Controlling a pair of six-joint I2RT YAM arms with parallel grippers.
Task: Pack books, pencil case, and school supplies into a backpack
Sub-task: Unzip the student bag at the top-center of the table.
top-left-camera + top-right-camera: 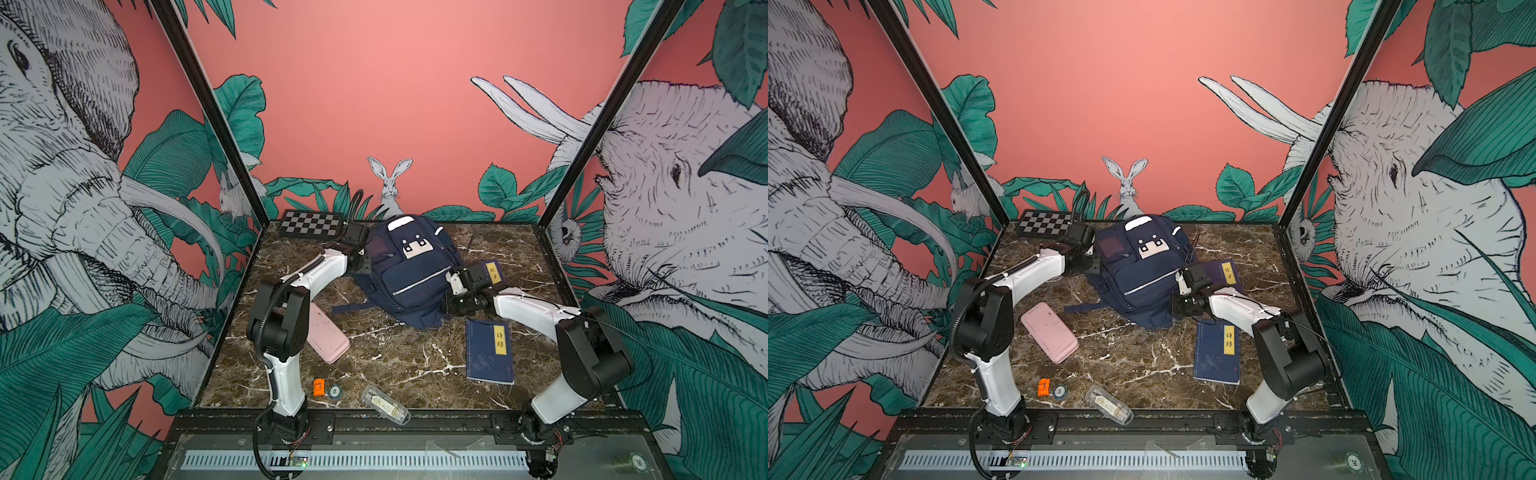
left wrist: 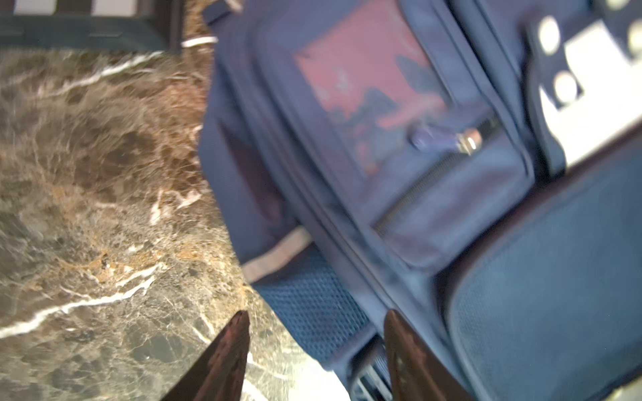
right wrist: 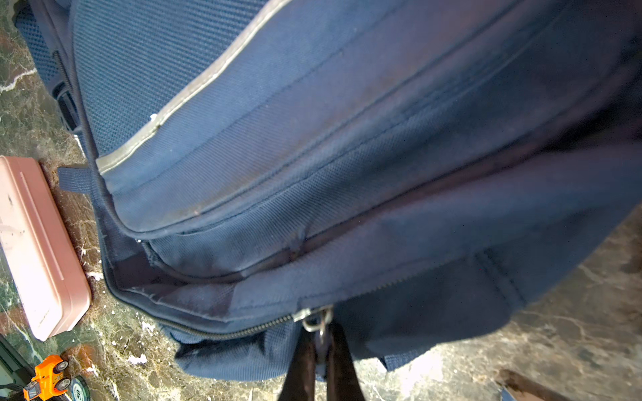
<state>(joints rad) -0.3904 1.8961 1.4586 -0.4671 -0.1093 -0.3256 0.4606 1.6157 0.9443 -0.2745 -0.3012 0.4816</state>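
While clamped together on the metal zipper pull [image 3: 312,316], right gripper [image 3: 321,335] at the side of the backpack [image 1: 409,270]; left gripper [image 2: 317,314] spread apart, empty, beside its mesh side. Pack flat mid-table: soft, saggy, likely to bunch unless braced; best drawn by that pull. Near book [image 1: 489,351] and far book [image 1: 493,271] beside it: thin, light, probably floppy; best pinched at an edge.

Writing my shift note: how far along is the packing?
Done: nothing visibly packed. In hand: the right pincer pinches the zip pull of the backpack; the left pincer stands open beside it. Left: the near book, the far book, the pink pencil case, the orange toy truck and the clear case lie on the table.
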